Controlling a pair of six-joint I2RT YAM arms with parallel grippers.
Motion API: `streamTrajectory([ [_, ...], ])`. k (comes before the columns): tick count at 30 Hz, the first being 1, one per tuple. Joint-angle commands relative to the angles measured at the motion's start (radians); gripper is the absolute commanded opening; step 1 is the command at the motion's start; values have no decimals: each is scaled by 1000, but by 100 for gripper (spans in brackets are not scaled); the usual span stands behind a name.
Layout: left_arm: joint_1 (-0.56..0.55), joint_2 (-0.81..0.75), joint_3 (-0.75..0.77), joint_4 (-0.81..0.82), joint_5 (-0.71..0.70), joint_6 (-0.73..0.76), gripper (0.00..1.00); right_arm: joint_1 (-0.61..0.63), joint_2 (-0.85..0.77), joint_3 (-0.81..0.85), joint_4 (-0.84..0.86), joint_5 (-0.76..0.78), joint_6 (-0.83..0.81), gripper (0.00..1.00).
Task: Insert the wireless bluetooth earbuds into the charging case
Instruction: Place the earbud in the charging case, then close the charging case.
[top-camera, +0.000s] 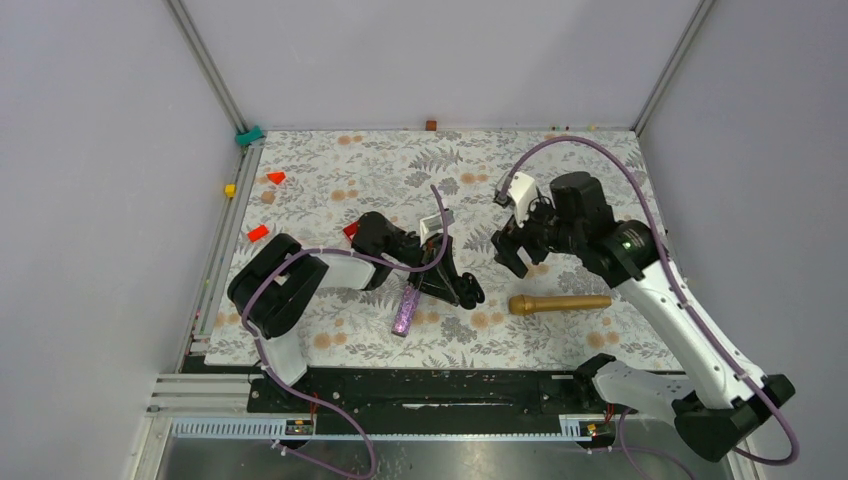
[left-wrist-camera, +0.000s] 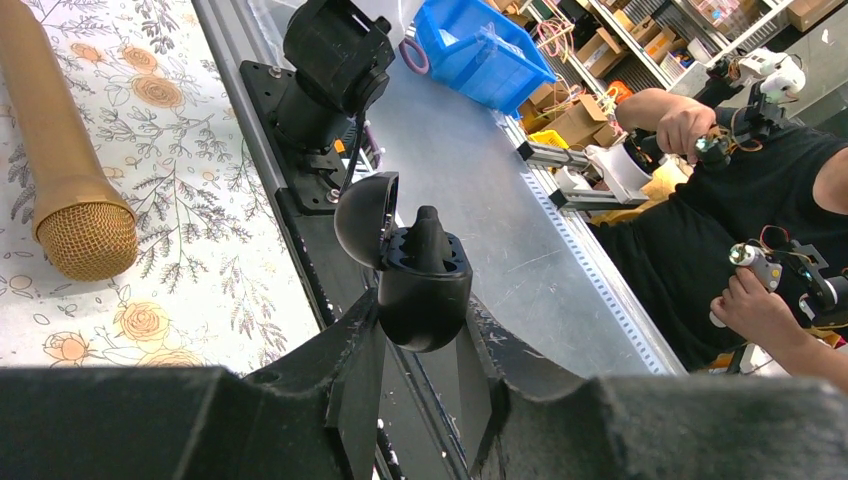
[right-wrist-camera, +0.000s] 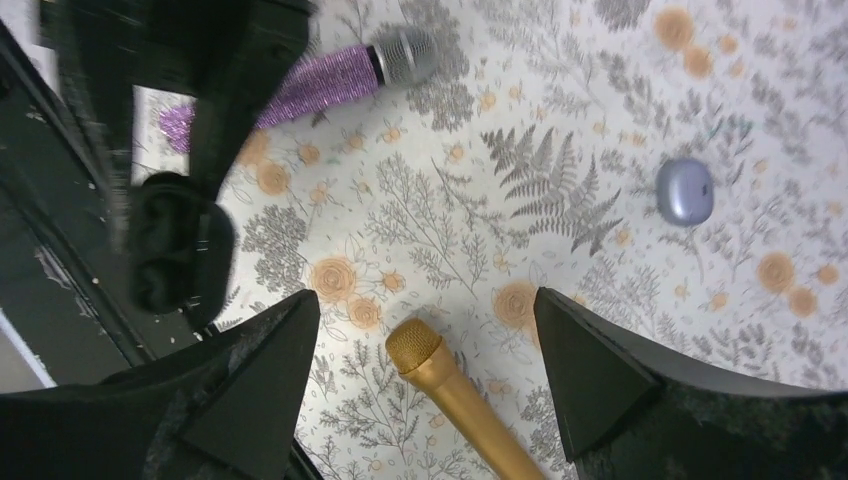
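Note:
My left gripper (top-camera: 458, 285) (left-wrist-camera: 425, 322) is shut on the black charging case (left-wrist-camera: 424, 290), holding it above the mat's front edge. The case's lid (left-wrist-camera: 364, 214) is hinged open. One small black earbud (left-wrist-camera: 430, 230) stands up out of the case; I see no second earbud. The case also shows blurred at the left of the right wrist view (right-wrist-camera: 178, 245). My right gripper (top-camera: 515, 253) (right-wrist-camera: 425, 300) is open and empty, hovering above the head of a gold microphone (right-wrist-camera: 455, 395), to the right of the case.
The gold microphone (top-camera: 558, 303) lies right of the case and a purple microphone (top-camera: 404, 311) left of it on the floral mat (top-camera: 330, 175). A small grey-blue rounded object (right-wrist-camera: 684, 190) lies on the mat. Red blocks (top-camera: 276, 177) sit far left.

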Motion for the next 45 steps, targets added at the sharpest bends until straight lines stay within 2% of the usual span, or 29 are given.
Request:
streamTrajectory([
  [1,-4,-57,15,65,10,23,14,-26,43,-65,98,41,9,87],
  [6,-4,-56,13,65,0,28,14,-26,111,-90,78,43,0,89],
  [9,-4,-53,15,65,-4,29,14,-26,153,-77,22,-19,-24,92],
  [12,-4,-56,14,65,-4,29,14,-25,172,-61,-38,-159,-49,99],
  [22,-4,-31,19,64,-9,28,14,-25,73,-52,-137,-605,-138,99],
  [26,-4,-23,22,65,-9,25,14,-24,13,-56,-152,-688,-171,99],
  [28,-4,-21,22,65,-10,25,14,-25,-6,-63,-119,-658,-154,100],
  [30,-5,-18,23,65,-10,24,14,-24,-27,-84,-34,-561,-89,99],
  [34,-5,-11,27,65,-11,22,13,-26,-41,-140,161,-200,63,99],
  [38,-5,-4,29,65,-7,21,13,-33,6,-146,224,109,116,99],
  [45,-3,11,40,64,13,19,13,-37,23,-144,236,128,132,100],
])
